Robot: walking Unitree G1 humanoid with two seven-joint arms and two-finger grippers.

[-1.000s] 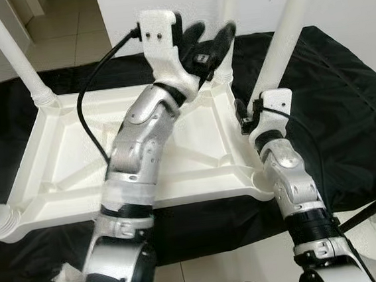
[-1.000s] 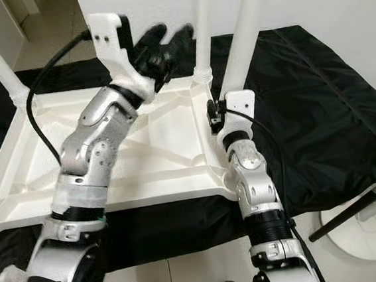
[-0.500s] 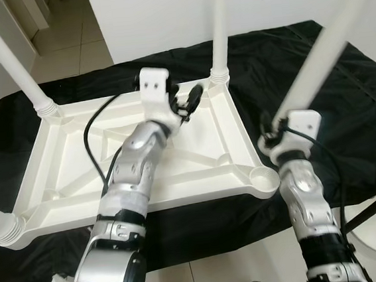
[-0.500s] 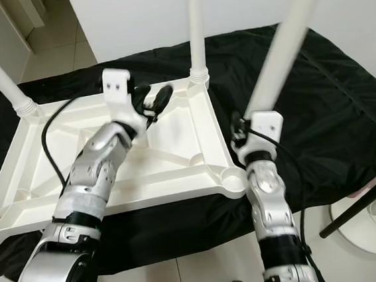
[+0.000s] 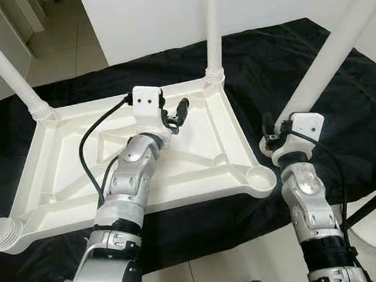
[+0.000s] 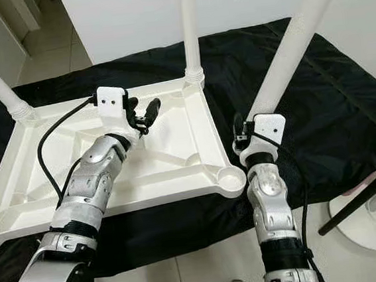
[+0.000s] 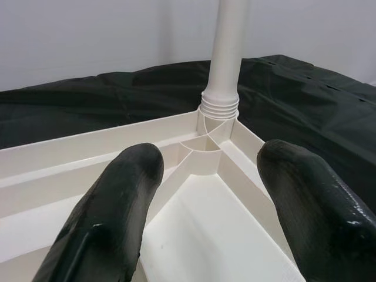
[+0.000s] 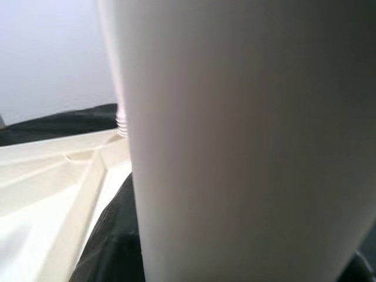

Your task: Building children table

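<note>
Upturned white table top (image 5: 66, 186) on black cloth (image 5: 300, 63), three legs standing in corner sockets. Near right socket (image 5: 261, 178) bare. Left wrist view: fingers (image 7: 111, 205) spread wide, empty, aimed at far right leg (image 7: 226, 53). Left gripper (image 5: 175, 113) stretched forward over tray. Right gripper (image 6: 244, 135) beside near right corner, clamped round loose leg (image 6: 292, 44), tilted off its socket.

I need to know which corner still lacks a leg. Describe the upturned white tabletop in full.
The tabletop is white moulded plastic, lying upside down on a black cloth, its ribbed underside facing up. Legs stand in three corner sockets; the near right socket is empty. The left gripper hovers open over the far right part. The right gripper holds the fourth leg beside that empty socket.
</note>
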